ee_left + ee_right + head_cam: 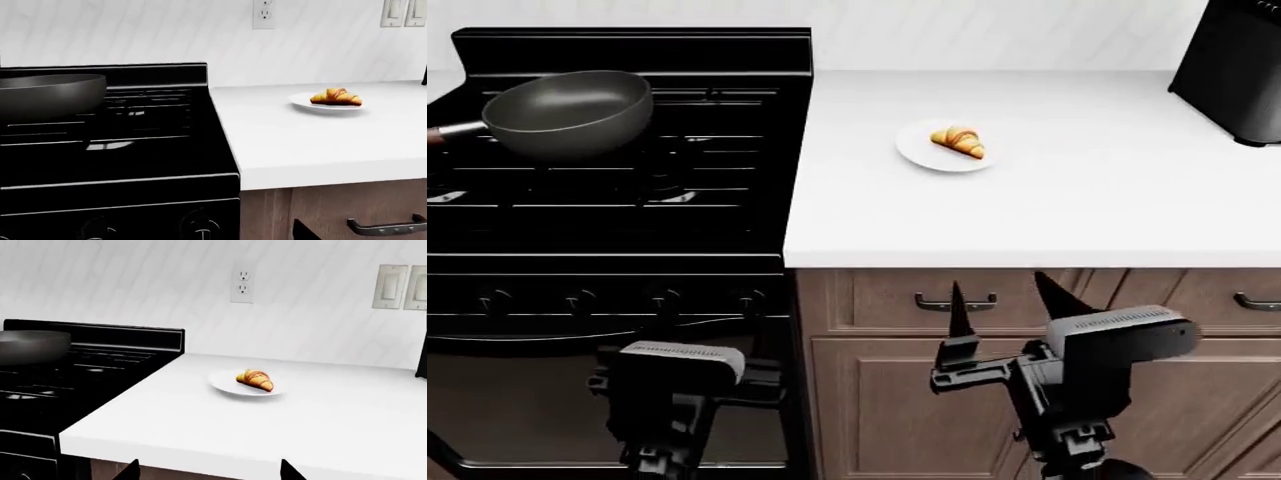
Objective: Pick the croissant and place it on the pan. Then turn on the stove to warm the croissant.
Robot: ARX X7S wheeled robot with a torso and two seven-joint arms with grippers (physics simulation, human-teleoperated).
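Head view: right gripper [1008, 290] fingers released, left gripper [674, 400] fingers' state untellable; croissant [960, 141] on plate [924, 155] lay well beyond both, pan [569, 113] on stove [614, 215].

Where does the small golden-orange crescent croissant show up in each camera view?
Left wrist view: croissant on the round white plate, upper right, on the white countertop.
Head view: croissant on the plate, upper middle, right of the glossy black stove.
Right wrist view: croissant on the plate, centre.
Shared landmark: the white plate.
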